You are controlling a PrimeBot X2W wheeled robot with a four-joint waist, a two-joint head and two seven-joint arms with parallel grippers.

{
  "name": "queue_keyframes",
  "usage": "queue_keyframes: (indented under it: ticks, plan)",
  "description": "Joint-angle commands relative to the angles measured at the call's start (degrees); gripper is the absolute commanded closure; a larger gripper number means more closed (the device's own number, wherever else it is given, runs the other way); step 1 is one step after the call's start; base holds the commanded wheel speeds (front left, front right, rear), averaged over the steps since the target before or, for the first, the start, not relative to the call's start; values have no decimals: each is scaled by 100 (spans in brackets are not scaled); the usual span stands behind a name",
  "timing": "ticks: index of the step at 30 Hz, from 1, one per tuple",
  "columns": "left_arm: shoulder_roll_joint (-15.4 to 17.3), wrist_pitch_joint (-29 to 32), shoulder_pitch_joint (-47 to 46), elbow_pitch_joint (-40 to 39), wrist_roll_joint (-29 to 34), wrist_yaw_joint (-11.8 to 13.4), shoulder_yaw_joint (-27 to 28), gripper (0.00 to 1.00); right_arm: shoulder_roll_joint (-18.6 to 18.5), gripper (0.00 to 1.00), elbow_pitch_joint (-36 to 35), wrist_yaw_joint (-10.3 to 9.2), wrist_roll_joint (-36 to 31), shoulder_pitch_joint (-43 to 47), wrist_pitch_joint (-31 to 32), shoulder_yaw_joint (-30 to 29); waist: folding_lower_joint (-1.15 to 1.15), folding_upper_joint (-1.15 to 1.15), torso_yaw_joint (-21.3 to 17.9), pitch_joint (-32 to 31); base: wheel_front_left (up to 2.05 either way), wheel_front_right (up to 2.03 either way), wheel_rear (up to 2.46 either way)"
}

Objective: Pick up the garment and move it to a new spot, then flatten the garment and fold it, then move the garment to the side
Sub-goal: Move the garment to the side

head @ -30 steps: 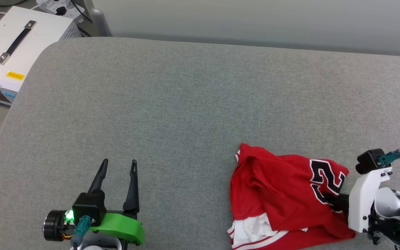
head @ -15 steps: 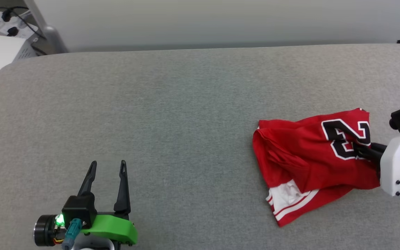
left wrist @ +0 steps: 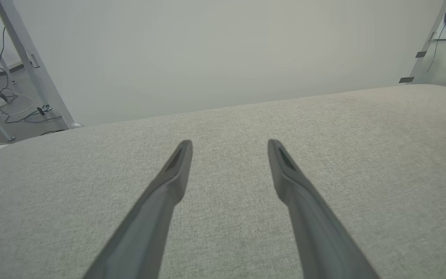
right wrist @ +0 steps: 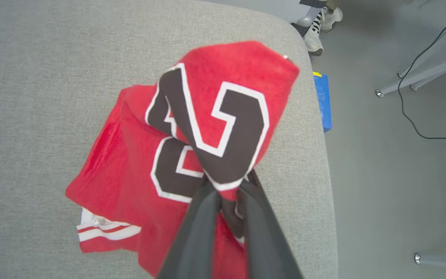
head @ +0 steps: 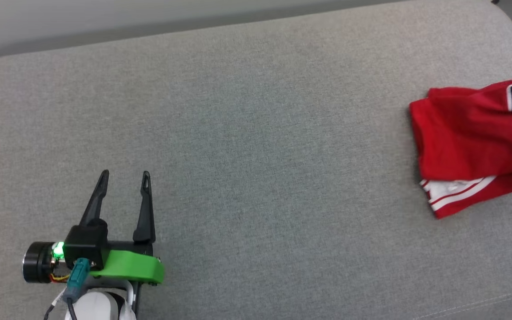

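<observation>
Shirt: the red shirt (head: 469, 138) is at the far right of the big grey cushion (head: 247, 133), close to its round corner. The edge of the head view cuts part of it off.
Shirt look: it is bunched up, with a big black number with white edges on it. A white bit with red stripes pokes out at its low edge.
Right gripper: the right gripper (right wrist: 227, 188) has its two dark fingers pressed close together, pinching a fold of the shirt right at the black number.
Shirt and cushion: the pinched part is pulled up to the fingers. The rest droops down to the cushion (I cannot tell if it touches).
Left gripper: the left gripper (head: 125, 174) is low on the left side, well away from the shirt. Its fingers are spread wide with nothing between them, and they point out over the bare cushion.
Light: a small green light (head: 58, 250) glows at the back of the left gripper.
Beside the cushion: on the grey floor (right wrist: 381, 201) there is a blue flat thing (right wrist: 322, 101) just beside the cushion corner, a white shoe (right wrist: 315, 42) and a thin dark wire (right wrist: 414, 120).
Behind the cushion: a plain pale wall (left wrist: 223, 50).
</observation>
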Motion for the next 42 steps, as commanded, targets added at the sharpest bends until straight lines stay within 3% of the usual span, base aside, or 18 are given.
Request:
queue_keyframes:
  ticks: [1, 8, 16, 23, 24, 25, 32, 42]
  plan:
    - [74, -34, -147, -51, 56, -32, 25, 0, -94, 100, 115, -4, -123, -223, -31, -98, 0, 0, 39, 620, 0, 0, 0]
    - [192, -34, -527, -237, 108, -52, -2, 0, -269, 100, 872, -4, -513, -800, -46, -465, 0, 0, 204, 1296, 0, 0, 0]
    - [241, -34, -755, -347, 125, -37, -52, 0, -425, 100, 1993, -4, -979, -1326, -415, -642, 0, 0, 367, 1654, 0, 0, 0]
    - [299, -34, -737, -423, 104, 14, -1, 0, -194, 100, 2684, -4, -1045, -1662, -803, -605, 0, 0, 344, 1709, 0, 0, 0]
    - [306, -34, -727, -422, 99, 21, 7, 0, -147, 55, 2769, -4, -1057, -1704, -875, -590, 0, 0, 332, 1690, 0, 0, 0]
    - [309, -34, -719, -419, 96, 25, 9, 0, -118, 0, 2844, -4, -1073, -1729, -920, -573, 0, 0, 329, 1674, 0, 0, 0]
    - [281, -34, -661, -317, 64, 61, -8, 0, 51, 0, 3238, -4, -1136, -1818, -1590, -535, 0, 0, 350, 1325, 0, 0, 0]
    - [122, -34, -304, -133, -44, 114, -43, 0, 298, 0, 3108, -4, -1655, -1600, -3583, -675, 0, 0, 535, 549, 0, 0, 0]
